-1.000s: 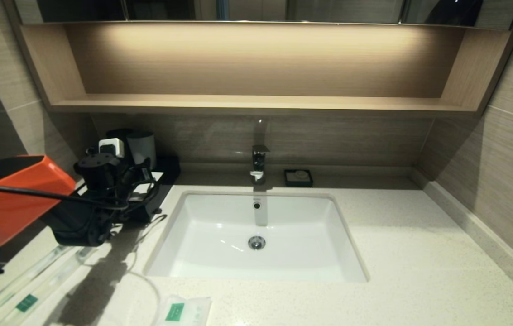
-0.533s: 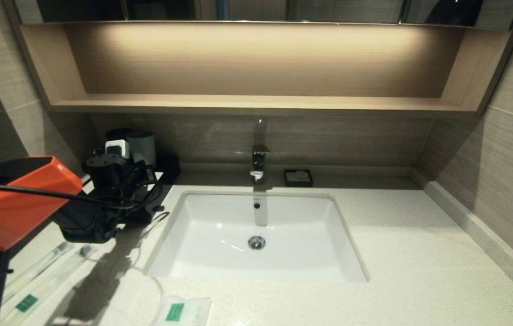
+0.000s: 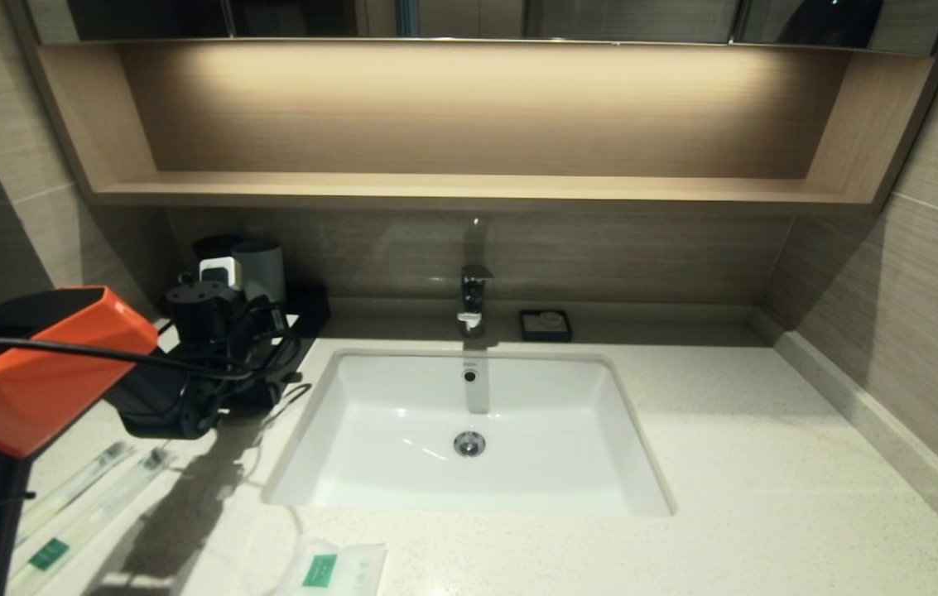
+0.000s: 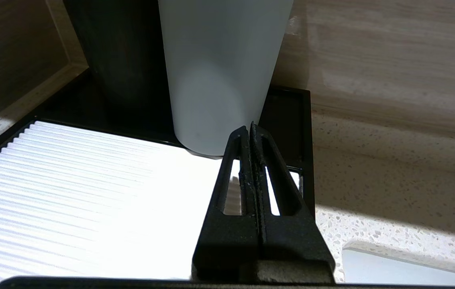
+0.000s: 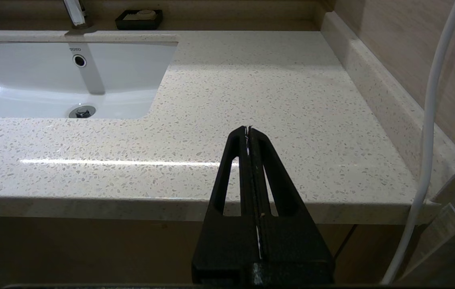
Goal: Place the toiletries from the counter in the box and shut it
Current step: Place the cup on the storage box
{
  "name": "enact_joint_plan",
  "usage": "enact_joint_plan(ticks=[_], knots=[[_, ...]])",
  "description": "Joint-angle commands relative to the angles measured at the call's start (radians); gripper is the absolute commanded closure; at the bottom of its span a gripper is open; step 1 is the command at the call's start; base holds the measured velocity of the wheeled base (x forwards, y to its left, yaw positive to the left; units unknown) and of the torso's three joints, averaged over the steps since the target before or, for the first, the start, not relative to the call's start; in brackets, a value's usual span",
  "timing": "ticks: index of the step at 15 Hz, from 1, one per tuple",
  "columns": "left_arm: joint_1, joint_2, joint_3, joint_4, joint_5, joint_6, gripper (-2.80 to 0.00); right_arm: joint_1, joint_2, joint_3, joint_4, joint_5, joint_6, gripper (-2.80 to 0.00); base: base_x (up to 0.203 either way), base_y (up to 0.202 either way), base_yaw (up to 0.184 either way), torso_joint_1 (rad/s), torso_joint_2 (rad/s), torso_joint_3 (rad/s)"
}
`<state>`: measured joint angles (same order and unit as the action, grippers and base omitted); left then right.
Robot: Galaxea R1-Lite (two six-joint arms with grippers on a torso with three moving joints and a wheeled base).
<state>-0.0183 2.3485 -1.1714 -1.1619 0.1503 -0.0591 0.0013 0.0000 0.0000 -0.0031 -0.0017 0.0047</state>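
My left gripper (image 4: 249, 127) is shut and empty, low over the white ribbed top panel (image 4: 70, 180) of the black box (image 3: 313, 308), with its tips close to the grey cup (image 4: 219, 72) at the box's back. In the head view the left arm's wrist hides most of the box. Two clear-wrapped toothbrushes (image 3: 79, 505) lie on the cream counter (image 3: 767, 463) at the front left. The white sachet (image 3: 336, 569) with a green label lies at the front edge. My right gripper (image 5: 248, 129) is shut and empty in front of the counter's right front edge, out of the head view.
The white sink (image 3: 402, 397) is set in the counter's middle, with the faucet (image 3: 473, 298) behind it. A small black soap dish (image 3: 545, 324) stands right of the faucet. A dark cup (image 4: 123, 52) stands beside the grey cup. The wooden shelf (image 3: 469, 189) hangs above.
My left arm has moved a little to the right and back, further over the box towards the cups. The toiletries have not moved.
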Motion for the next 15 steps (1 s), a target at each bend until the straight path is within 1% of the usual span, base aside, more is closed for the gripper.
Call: enact_joint_plan(ticks=[1, 4, 9, 11, 15], knots=[[0.001, 0.011, -0.029, 0.021, 0.008, -0.001, 0.00, 0.000, 0.000, 0.002, 0.000, 0.000, 0.000, 0.00, 0.000, 0.000, 0.000, 0.000, 0.00, 0.000], [0.001, 0.025, -0.078, 0.063, 0.029, -0.001, 0.00, 0.000, 0.000, 0.002, 0.000, 0.000, 0.000, 0.00, 0.000, 0.000, 0.000, 0.000, 0.00, 0.000], [0.010, 0.036, -0.130, 0.101, 0.037, -0.001, 0.00, 0.000, 0.000, 0.002, 0.000, 0.000, 0.000, 0.00, 0.000, 0.000, 0.000, 0.000, 0.00, 0.000], [0.011, 0.037, -0.166, 0.131, 0.060, 0.001, 0.00, 0.000, 0.000, 0.001, -0.001, 0.000, 0.000, 0.00, 0.000, 0.000, 0.000, 0.000, 0.00, 0.000], [0.012, 0.037, -0.208, 0.186, 0.064, 0.000, 0.00, 0.000, 0.000, 0.000, 0.000, 0.000, 0.000, 0.00, 0.000, 0.000, 0.000, 0.000, 0.00, 0.000]])
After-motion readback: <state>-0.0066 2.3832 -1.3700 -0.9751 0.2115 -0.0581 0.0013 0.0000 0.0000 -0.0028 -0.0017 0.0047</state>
